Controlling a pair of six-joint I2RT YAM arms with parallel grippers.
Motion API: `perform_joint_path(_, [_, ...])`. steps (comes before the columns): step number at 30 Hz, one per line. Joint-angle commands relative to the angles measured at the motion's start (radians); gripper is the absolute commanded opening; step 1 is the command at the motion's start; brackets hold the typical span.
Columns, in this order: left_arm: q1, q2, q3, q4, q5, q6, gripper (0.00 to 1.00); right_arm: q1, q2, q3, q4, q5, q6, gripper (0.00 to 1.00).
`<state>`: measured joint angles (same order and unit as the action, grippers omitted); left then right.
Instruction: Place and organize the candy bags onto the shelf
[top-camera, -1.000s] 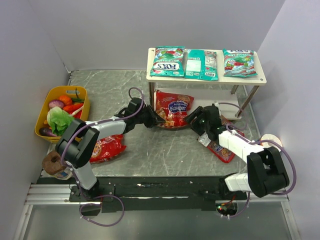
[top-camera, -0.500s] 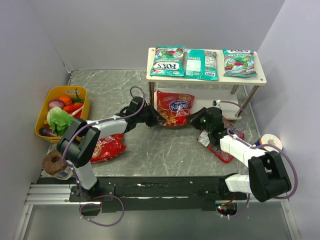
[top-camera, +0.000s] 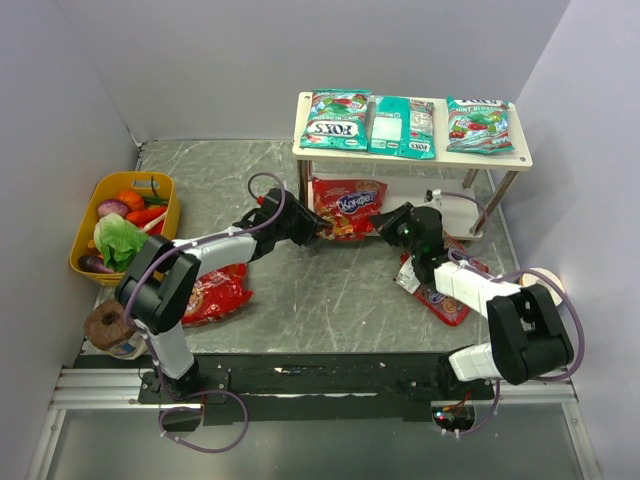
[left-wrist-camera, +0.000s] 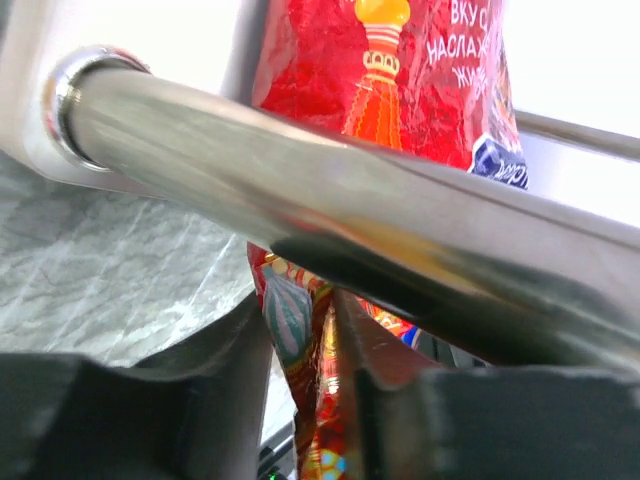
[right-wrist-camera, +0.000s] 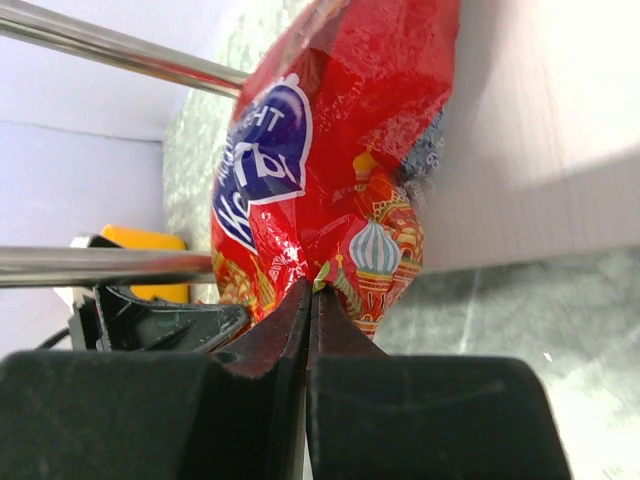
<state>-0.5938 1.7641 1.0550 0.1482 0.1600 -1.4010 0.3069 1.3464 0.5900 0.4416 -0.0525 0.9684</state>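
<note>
1. Nearest the arm bases, two red candy bags lie unshelved on the table (top-camera: 300, 300). One (top-camera: 212, 295) is beside the left elbow, and the other (top-camera: 445, 305) is partly under the right forearm. That forearm would have to lift clear before its bag can be reached.
2. Further left, the yellow tub (top-camera: 171, 205) of toy vegetables sits well apart from the work and blocks nothing.
3. At mid-table, the left gripper (top-camera: 312, 232) and right gripper (top-camera: 385, 228) each pinch the lower edge of the third red bag (top-camera: 348, 203). The jaws are nearly together with the foil between them. The wrist views confirm both grips.
4. This bag stands tilted at the front of the shelf's lower board (top-camera: 455, 212), only partly inside.
5. The likely snag is the chrome rail (left-wrist-camera: 300, 190), which crosses close over the left fingers (left-wrist-camera: 240, 350). Pushing deeper could catch the bag or the gripper on it.
6. Both grips are thin edge pinches, so uneven pushing could let the glossy foil slip or crumple. An early release could let the bag flop back out.
7. Farthest away, the top board (top-camera: 420, 158) holds three teal bags (top-camera: 335, 120) (top-camera: 402, 127) (top-camera: 478, 125) side by side.
</note>
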Motion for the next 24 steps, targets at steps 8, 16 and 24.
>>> perform_joint_path(8, [-0.015, -0.161, -0.023, -0.134, -0.109, -0.015, 0.62, -0.005, 0.151, 0.156, 0.175, 0.075, 0.021, 0.0])
perform_joint_path(16, [-0.015, -0.256, -0.067, -0.226, -0.146, 0.037, 0.69, -0.006, 0.194, 0.203, 0.19, 0.161, 0.035, 0.0])
perform_joint_path(24, [-0.017, -0.328, -0.07, -0.289, -0.157, 0.123, 0.7, -0.008, 0.086, 0.12, 0.088, 0.307, 0.033, 0.0])
